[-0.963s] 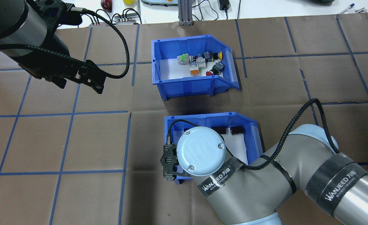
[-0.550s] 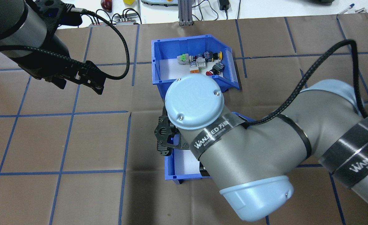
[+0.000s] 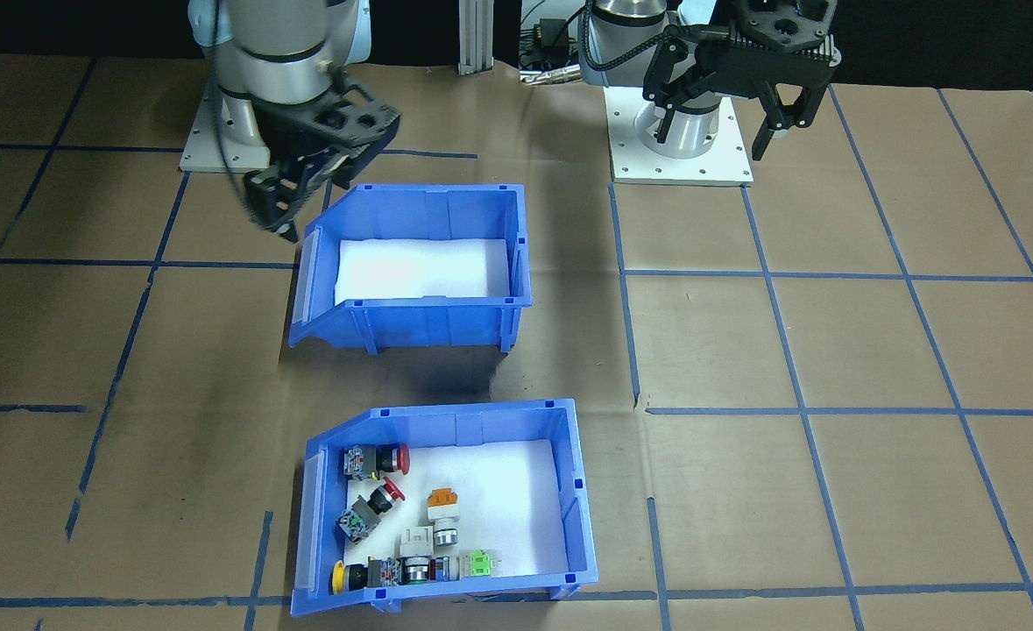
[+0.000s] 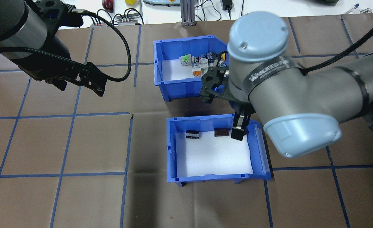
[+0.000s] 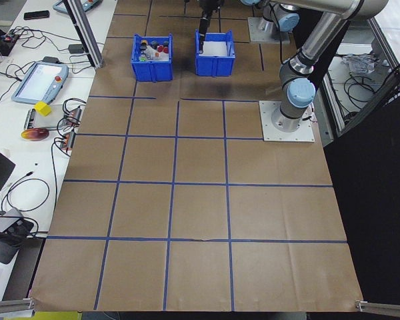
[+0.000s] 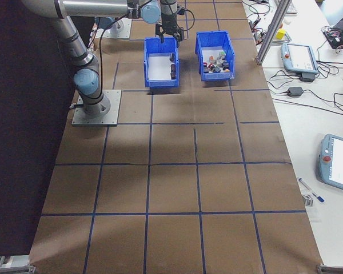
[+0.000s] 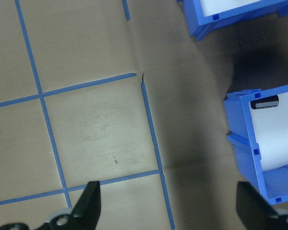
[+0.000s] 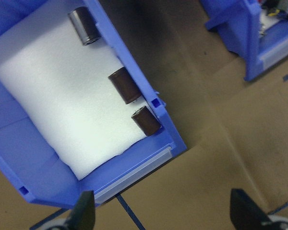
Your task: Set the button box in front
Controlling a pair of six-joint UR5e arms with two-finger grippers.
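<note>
I judged the button box (image 4: 186,83) rigid and light (loose switches would slide); I'd take its rim wall. Right gripper (image 8: 161,213) gaped wide, empty.

Brown paper-covered table (image 4: 63,142) with blue tape grid, button box (image 4: 186,87), second blue bin (image 4: 205,179) just beside

Second blue bin (image 4: 173,148): white foam liner, sloped front toward 3 o'clock in the overhead view.
Dark brown cylinders (image 8: 124,86): three, lying in a row along one bin wall.
Table cover (image 4: 63,142): brown paper, blue tape grid.
Teach pendant (image 5: 37,81): side bench, 9 o'clock.
</note>
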